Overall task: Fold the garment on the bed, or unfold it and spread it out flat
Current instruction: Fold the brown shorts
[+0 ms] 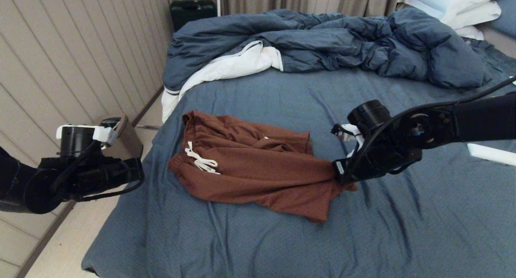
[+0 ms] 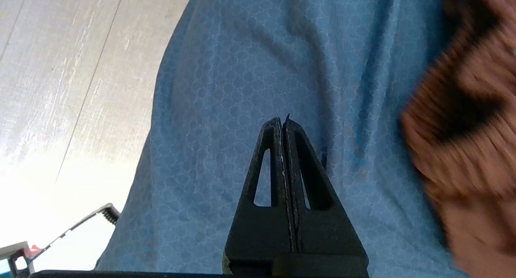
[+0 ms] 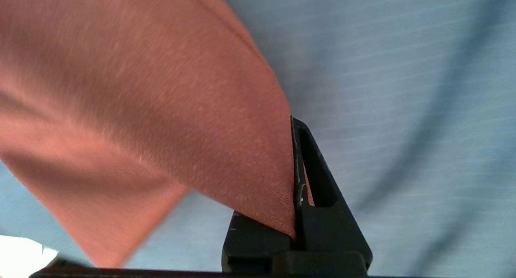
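The rust-brown shorts (image 1: pixel 250 165) lie rumpled in the middle of the bed (image 1: pixel 250 237), waistband and white drawstring (image 1: pixel 201 161) toward the left side. My right gripper (image 1: pixel 340 177) is shut on the hem of a leg at the shorts' right end; in the right wrist view the brown cloth (image 3: pixel 181 120) is pinched between the fingers and drapes away from the gripper (image 3: pixel 293 122). My left gripper (image 1: pixel 139 171) hovers at the bed's left edge, apart from the waistband. It is shut with nothing in it (image 2: pixel 282 120), and the shorts (image 2: pixel 463 149) are blurred off to one side.
A rumpled blue duvet with white lining (image 1: pixel 322 44) fills the far part of the bed, with white pillows (image 1: pixel 451 3) at the far right. Pale wooden floor (image 1: pixel 72 237) and a panelled wall lie left of the bed. A dark case (image 1: pixel 192 11) stands by the curtain.
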`<state>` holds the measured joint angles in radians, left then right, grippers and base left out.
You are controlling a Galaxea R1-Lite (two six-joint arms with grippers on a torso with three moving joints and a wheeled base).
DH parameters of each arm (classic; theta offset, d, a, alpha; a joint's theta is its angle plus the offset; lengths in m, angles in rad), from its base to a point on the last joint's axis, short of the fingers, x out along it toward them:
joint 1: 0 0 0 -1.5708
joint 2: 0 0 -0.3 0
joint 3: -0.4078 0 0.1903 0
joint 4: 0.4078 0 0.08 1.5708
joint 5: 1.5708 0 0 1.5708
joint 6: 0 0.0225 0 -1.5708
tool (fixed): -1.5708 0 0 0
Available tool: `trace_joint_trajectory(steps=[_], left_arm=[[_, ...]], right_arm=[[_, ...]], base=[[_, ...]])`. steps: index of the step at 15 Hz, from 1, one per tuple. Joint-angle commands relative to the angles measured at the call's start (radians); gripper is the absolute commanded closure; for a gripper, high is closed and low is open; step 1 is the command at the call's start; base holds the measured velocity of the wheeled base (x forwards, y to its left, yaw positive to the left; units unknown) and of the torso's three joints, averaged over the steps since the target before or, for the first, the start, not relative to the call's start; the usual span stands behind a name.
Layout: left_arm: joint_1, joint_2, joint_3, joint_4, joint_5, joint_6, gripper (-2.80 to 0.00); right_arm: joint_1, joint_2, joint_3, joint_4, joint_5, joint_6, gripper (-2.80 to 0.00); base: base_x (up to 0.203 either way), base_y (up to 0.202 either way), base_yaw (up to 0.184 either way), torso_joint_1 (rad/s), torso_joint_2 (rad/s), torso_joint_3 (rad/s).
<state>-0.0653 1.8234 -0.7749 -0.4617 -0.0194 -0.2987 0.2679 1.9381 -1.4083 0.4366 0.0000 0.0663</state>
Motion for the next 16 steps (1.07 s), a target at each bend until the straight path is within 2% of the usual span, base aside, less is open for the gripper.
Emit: trace_joint_trajectory(steps=[1, 4, 6, 7, 12, 16], left_arm=[[-0.001, -0.003, 0.000, -0.003, -0.001, -0.002, 0.00], [-0.001, -0.006, 0.002, -0.003, -0.001, -0.002, 0.00], [-0.001, -0.007, 0.008, -0.003, -0.001, 0.000, 0.00], [-0.001, -0.007, 0.008, -0.003, -0.001, 0.000, 0.00], [-0.001, -0.007, 0.009, -0.003, -0.001, 0.000, 0.00], [-0.001, -0.022, 0.014, -0.003, -0.001, 0.000, 0.00]], right_arm=[[-0.066, 0.005, -0.018, 0.002, 0.001, -0.013, 0.00], [-0.118, 0.023, -0.018, 0.002, 0.007, -0.046, 0.00], [-0.124, 0.024, -0.012, 0.001, 0.009, -0.049, 0.00], [-0.122, 0.019, -0.008, 0.001, 0.011, -0.048, -2.80], [-0.114, -0.033, -0.003, 0.009, 0.070, -0.041, -2.80], [-0.110, -0.145, 0.057, 0.013, 0.085, -0.043, -2.80]], base=[[0.000, 0.000, 0.000, 0.000, 0.00, 0.000], [0.000, 0.000, 0.000, 0.000, 0.00, 0.000], [0.000, 0.000, 0.000, 0.000, 0.00, 0.000], [0.000, 0.000, 0.000, 0.000, 0.00, 0.000], [0.000, 0.000, 0.000, 0.000, 0.00, 0.000], [0.000, 0.000, 0.000, 0.000, 0.00, 0.000]])
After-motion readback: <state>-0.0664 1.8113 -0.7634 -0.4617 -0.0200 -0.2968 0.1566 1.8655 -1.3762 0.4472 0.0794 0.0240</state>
